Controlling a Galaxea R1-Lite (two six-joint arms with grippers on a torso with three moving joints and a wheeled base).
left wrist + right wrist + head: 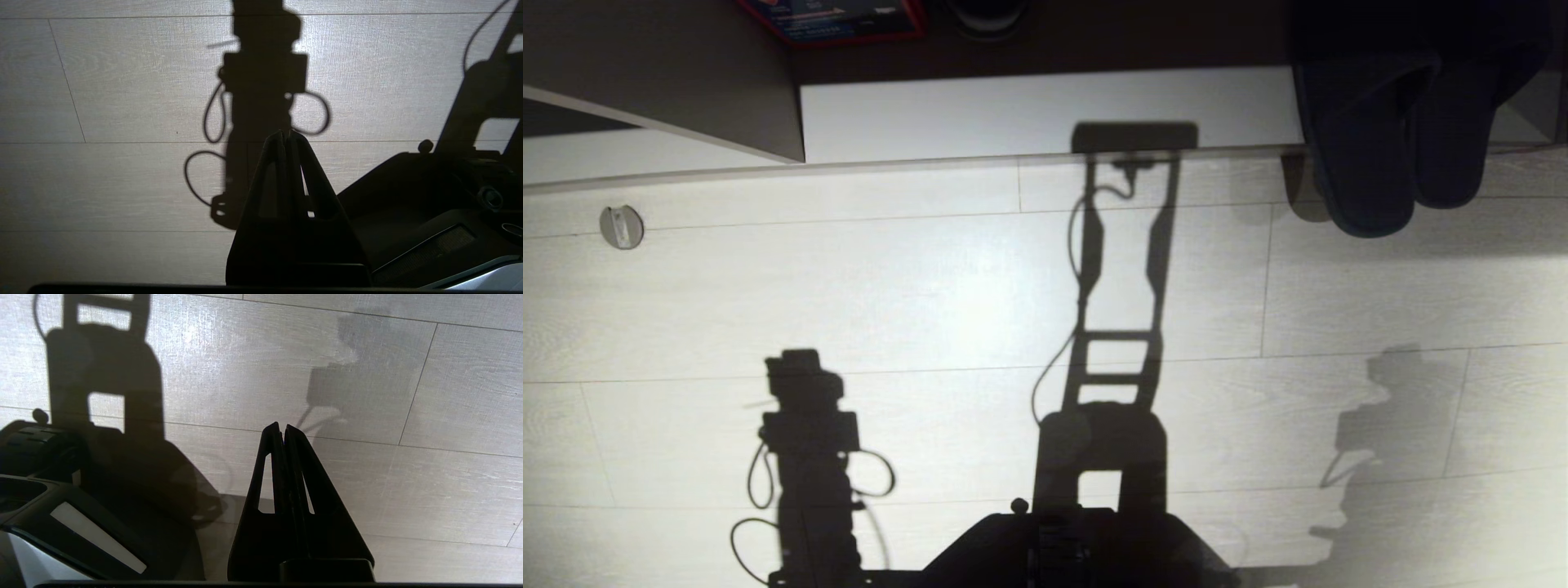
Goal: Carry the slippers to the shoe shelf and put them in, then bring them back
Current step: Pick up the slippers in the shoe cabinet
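Pale wood-grain floor, flat dark fabric slippers

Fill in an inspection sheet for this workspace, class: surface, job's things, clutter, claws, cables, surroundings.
Surface: pale wood-plank floor, crossed by dark shadows of the robot.
Job's things: slippers, a dark pair side by side, partly on the shoe shelf board, ends overhanging the floor.
Clutter: red-edged box at the back; small round disc on the floor.
Claws: left claw shut, empty, over bare floor; right claw shut, empty, over bare floor.
Cables: only looped shadows show; nothing seen itself.
Surroundings: slanted panel beside the board; robot base below.
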